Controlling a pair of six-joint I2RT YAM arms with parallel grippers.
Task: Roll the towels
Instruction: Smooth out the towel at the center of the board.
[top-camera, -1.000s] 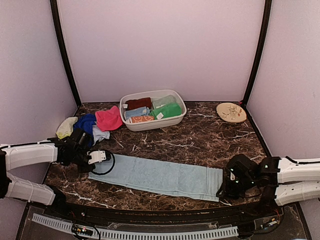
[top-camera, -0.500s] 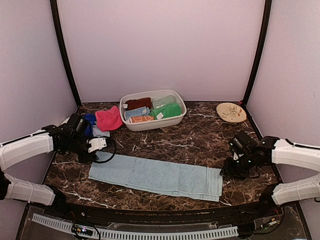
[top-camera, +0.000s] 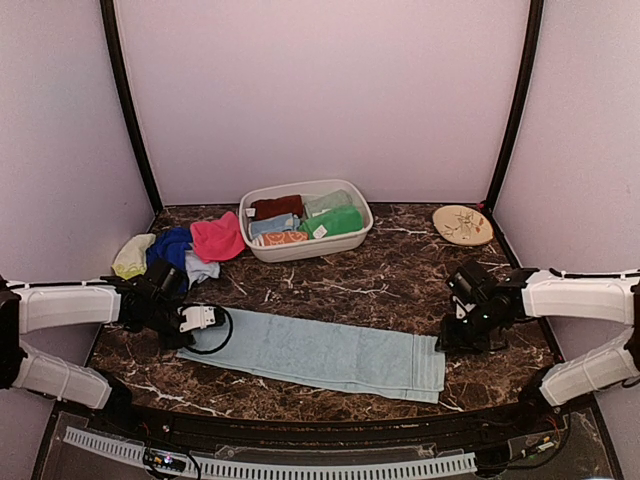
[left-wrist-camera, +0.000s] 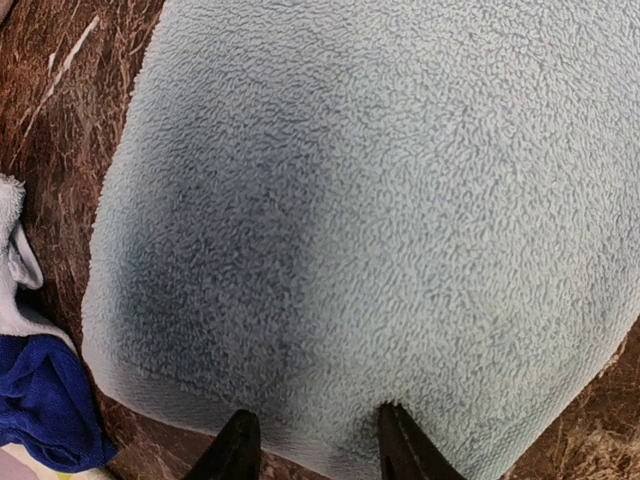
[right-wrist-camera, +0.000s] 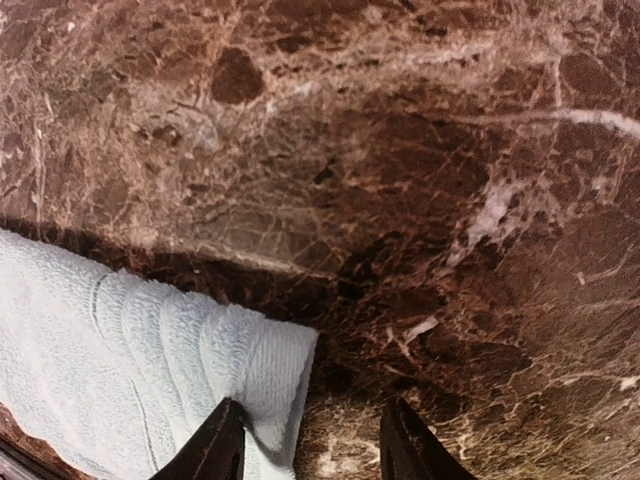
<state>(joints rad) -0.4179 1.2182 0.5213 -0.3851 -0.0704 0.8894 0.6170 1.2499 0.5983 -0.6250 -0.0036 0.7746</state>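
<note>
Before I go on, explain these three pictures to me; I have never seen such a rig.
Two white robot arms, left arm and right arm, are mounted at the near edge of a dark brown marble table. The wide picture looks down from above and behind them. The other two come from a camera on each wrist; the dark tips at their bottom edge are the left fingers and the right fingers. A long pale blue terry towel lies flat between them; both pairs of fingers are open, one at each end, holding nothing. Farther back: a white oval plastic tub of rolled cloths, a loose heap including a pink cloth, and a round tan patterned plate.
</note>
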